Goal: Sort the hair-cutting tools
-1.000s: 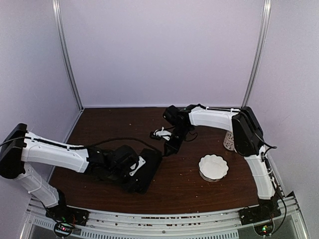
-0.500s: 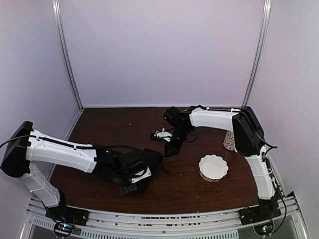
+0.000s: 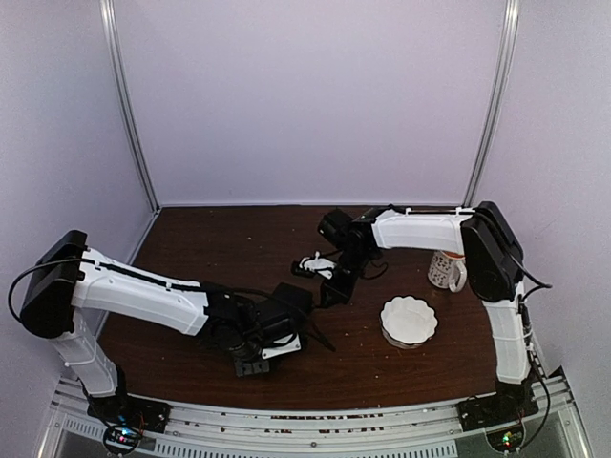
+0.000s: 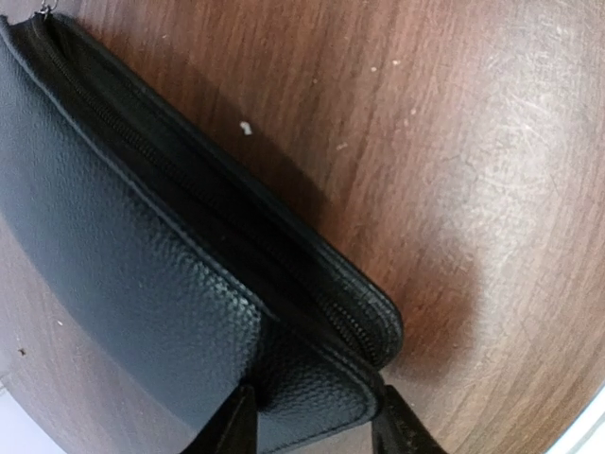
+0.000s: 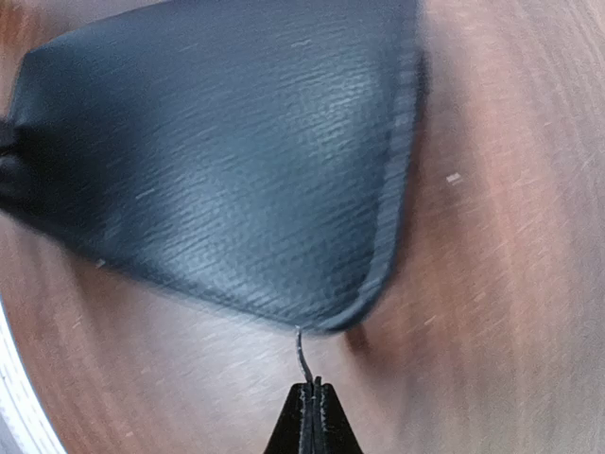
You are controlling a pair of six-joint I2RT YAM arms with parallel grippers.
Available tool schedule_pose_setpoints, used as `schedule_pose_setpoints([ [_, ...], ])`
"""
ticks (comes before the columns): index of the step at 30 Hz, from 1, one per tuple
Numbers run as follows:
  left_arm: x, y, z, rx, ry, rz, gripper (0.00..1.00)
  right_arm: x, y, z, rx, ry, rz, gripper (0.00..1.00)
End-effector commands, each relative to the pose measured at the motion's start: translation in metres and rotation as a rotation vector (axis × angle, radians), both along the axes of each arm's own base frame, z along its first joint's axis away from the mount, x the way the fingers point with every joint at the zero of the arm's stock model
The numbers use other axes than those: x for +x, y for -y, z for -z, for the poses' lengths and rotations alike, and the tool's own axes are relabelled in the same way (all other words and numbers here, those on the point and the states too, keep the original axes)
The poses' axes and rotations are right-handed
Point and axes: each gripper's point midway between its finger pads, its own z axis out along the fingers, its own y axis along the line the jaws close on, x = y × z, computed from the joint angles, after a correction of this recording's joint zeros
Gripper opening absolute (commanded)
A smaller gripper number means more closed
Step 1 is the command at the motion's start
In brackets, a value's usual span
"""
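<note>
Black grained case (image 4: pixel 142 284) fills most of what we see from the left wrist, its zip track running along the edge that faces the brown table (image 3: pixel 220 248). The left gripper (image 4: pixel 312 427) is clenched on 1 end of that case, with 1 finger (image 4: pixel 232 430) on each face. From the right wrist we see the right gripper (image 5: pixel 312 402) pressed tight on a thin dark zip pull (image 5: pixel 302 355) at the case's rounded corner; its 2 fingertips meet with no gap. From above, the case sits between the 2 grippers near the table's middle. The left arm reaches in low from the left and the right arm arches over from the right. A white scalloped bowl (image 3: pixel 409 320) stands on the table to the right of the case, apart from it. A patterned mug (image 3: pixel 442 270) stands beyond the bowl, near the right arm. Scissors and clips show in none of the 3 views, so we cannot tell where they lie.
</note>
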Motion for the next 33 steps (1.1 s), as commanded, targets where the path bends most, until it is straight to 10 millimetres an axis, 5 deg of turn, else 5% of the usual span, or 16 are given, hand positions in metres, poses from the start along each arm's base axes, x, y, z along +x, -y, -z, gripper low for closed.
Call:
schedule_pose_setpoints([
  [1, 0.024, 0.027, -0.003, -0.104, 0.086, -0.058, 0.40, -0.044, 0.008, -0.008, -0.020, -0.047, -0.060, 0.00],
  [11, 0.030, 0.066, -0.030, -0.385, 0.113, -0.089, 0.31, -0.094, -0.021, 0.010, -0.010, -0.145, -0.130, 0.00],
  [20, 0.032, 0.079, -0.053, -0.522, 0.135, -0.098, 0.28, -0.125, -0.041, -0.009, 0.062, -0.234, -0.191, 0.00],
  [27, 0.023, 0.078, -0.052, -0.528, 0.103, -0.063, 0.33, -0.129, -0.025, 0.003, 0.010, -0.226, -0.199, 0.00],
  [33, 0.007, 0.069, -0.057, -0.530, 0.073, -0.024, 0.44, -0.112, -0.003, 0.010, -0.031, -0.191, -0.150, 0.00],
])
